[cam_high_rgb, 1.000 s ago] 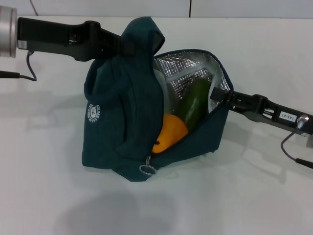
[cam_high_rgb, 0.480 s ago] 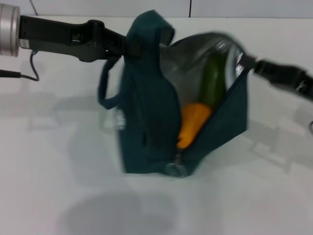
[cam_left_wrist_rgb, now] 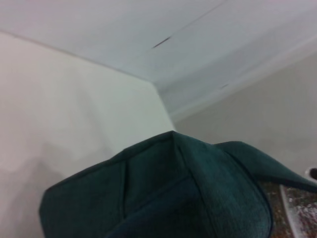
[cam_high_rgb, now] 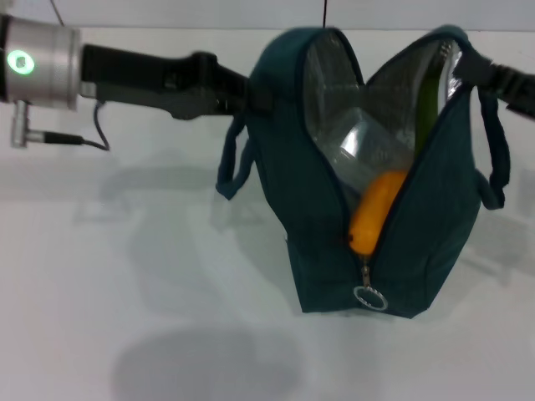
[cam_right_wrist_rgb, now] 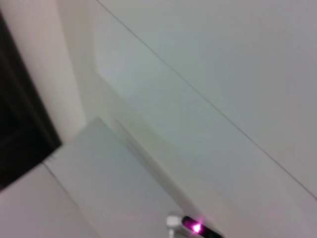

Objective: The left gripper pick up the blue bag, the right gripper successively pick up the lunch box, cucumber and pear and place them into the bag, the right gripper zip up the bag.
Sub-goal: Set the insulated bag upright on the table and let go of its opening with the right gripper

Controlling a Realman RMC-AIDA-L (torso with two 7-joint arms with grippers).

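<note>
I am looking at the blue bag [cam_high_rgb: 318,242] standing upright on the white tabletop [cam_high_rgb: 125,292], its mouth gaping wide. My left hand [cam_high_rgb: 251,93] is pinching the rim of the bag's left wall near the top, closed on the fabric. My right hand [cam_high_rgb: 472,65] is gripping the opposite rim.

Inside, I am seeing the clear lunch box [cam_high_rgb: 368,154] against the foil lining, the pear [cam_high_rgb: 374,210] low by the opening, and a sliver of the cucumber [cam_high_rgb: 426,109] standing along the right wall.

I am judging the bag as soft and floppy: the fabric is sagging between the two held points, and with three items in it the load is probably bottom-heavy. The zip ring [cam_high_rgb: 369,297] is hanging at the base of the opening, small and loose, the place to take hold for closing. The left rim will need holding taut while it is pulled.
</note>
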